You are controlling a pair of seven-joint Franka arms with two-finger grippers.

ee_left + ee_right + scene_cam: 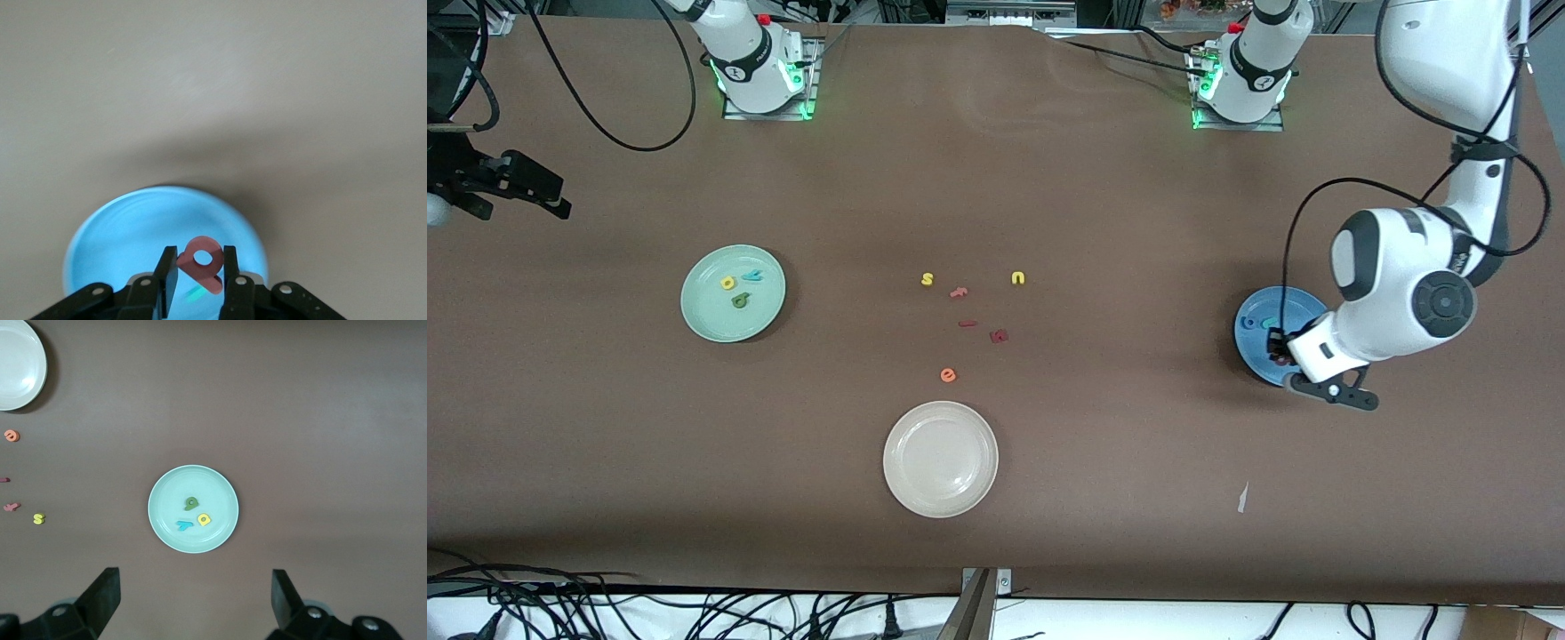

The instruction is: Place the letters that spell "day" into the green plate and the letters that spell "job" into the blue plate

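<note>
"Day" sits in the green plate (733, 293); left end effector (199, 272) pinches the red "b" (202, 261) over the blue plate (1258, 307); right end effector (193, 600), wide open, waits.

Left arm reaches out from its base, elbow bent, wrist turned down; left gripper (199, 270) hangs low over the blue plate (1256, 342), fingers pinched on the pinkish-red "b" (202, 262). Right arm waits, raised high; right gripper (193, 603) points down, fingers spread wide, empty.
</note>
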